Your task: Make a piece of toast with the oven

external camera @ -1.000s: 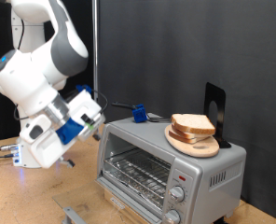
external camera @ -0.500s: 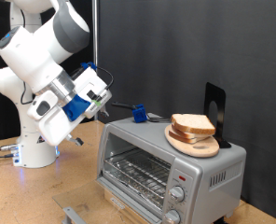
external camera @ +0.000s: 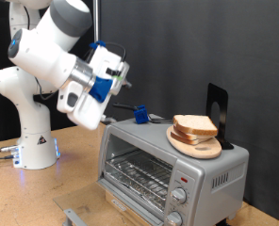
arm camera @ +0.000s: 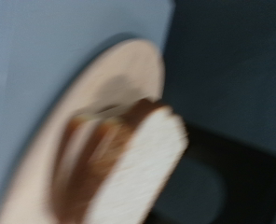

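Silver-grey metal forms the oven, which sits on the wooden table at about four o'clock in the exterior view, its glass door folded down open and the wire rack visible behind it, knobs at the panel's lower end. On its roof lies a round wooden board, and the slices of toast rest stacked on that board, at roughly three o'clock. A black stand rises just behind the board. The white arm reaches in from ten o'clock, and the gripper with its blue housing hangs in the air above the oven's far end, apart from the bread; the fingers are wide apart. The wrist view, heavily blurred, shows the pale board on the oven top with the toast lying on it, tan face and brown crust smeared.
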You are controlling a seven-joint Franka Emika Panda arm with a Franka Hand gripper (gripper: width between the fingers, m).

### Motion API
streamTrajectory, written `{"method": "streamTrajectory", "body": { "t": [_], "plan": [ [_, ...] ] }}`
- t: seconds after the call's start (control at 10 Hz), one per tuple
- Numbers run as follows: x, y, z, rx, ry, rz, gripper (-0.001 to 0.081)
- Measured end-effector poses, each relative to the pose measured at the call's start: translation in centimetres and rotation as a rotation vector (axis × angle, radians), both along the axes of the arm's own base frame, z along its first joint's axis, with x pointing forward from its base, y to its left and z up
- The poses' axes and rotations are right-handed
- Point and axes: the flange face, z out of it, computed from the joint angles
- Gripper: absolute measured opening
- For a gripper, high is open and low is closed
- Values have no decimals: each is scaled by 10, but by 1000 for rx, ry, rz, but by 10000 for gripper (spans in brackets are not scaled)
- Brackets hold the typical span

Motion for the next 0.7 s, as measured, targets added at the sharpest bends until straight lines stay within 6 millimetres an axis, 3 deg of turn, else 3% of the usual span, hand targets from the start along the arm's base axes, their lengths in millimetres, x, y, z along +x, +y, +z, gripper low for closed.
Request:
{"method": "streamTrajectory", "body": {
  "t": [0.3, 0.7],
  "plan": [
    [-6, 39, 30, -47, -16, 140, 800],
    [-20, 92, 64, -419, -150, 336, 800]
  ]
}}
